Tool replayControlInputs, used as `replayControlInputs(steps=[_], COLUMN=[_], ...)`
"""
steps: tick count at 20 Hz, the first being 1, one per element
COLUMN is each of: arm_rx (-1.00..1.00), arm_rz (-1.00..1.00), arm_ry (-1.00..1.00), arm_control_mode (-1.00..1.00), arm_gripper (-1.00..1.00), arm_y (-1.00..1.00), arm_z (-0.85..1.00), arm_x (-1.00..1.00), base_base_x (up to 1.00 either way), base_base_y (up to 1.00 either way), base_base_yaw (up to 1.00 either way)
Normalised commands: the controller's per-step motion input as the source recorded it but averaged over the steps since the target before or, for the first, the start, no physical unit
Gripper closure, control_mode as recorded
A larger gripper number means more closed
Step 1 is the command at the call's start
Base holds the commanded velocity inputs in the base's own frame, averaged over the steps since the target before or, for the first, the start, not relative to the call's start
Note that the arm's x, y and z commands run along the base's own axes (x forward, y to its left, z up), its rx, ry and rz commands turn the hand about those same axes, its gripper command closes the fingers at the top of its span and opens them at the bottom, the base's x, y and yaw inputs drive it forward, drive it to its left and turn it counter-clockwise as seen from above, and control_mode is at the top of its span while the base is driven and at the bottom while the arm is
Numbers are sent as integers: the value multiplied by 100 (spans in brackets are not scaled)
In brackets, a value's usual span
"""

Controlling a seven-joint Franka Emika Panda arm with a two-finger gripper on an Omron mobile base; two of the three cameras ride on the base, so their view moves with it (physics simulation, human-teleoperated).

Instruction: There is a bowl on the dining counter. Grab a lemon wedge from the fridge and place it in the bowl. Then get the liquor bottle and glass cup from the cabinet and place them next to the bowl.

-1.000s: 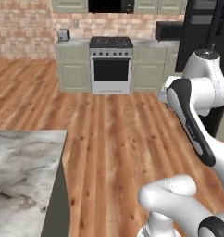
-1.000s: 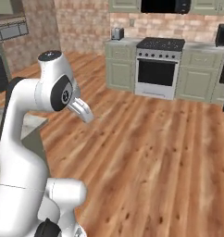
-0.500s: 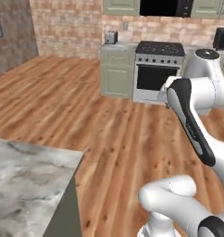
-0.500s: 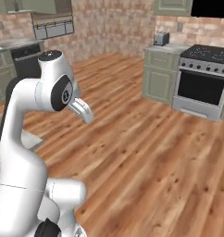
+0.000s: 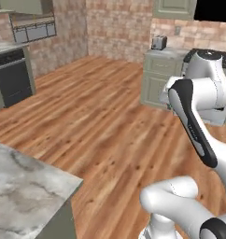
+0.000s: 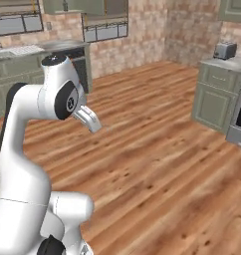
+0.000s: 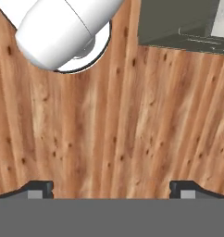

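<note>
Two-finger dark-tipped gripper (image 7: 112, 187): jaws fully apart, nothing held, aimed at wooden plank floor (image 7: 123, 129). Bowl, lemon wedge, bottle, cup: location undeterminable. Risk: base clipping grey marble-topped counter corner (image 5: 26, 186) while driving; folded arm striking sage-green cabinets (image 6: 214, 99).
</note>
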Motion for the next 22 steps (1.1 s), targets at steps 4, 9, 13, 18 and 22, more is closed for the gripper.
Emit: replayControlInputs(steps=[4,9,13,18,22], arm_rx=[0,0,0,0,0], arm_rz=[0,0,0,0,0], arm_ry=[0,0,0,0,0], arm_control_mode=[100,100,100,100,100], arm_gripper=[-100,-100,-100,-100,-100], arm_y=[0,0,0,0,0], arm_z=[0,0,0,0,0], arm_x=[0,0,0,0,0], base_base_x=[89,93,99,100,100], base_base_y=[-31,-31,-32,-33,-37], base_base_yaw=[46,45,43,41,39])
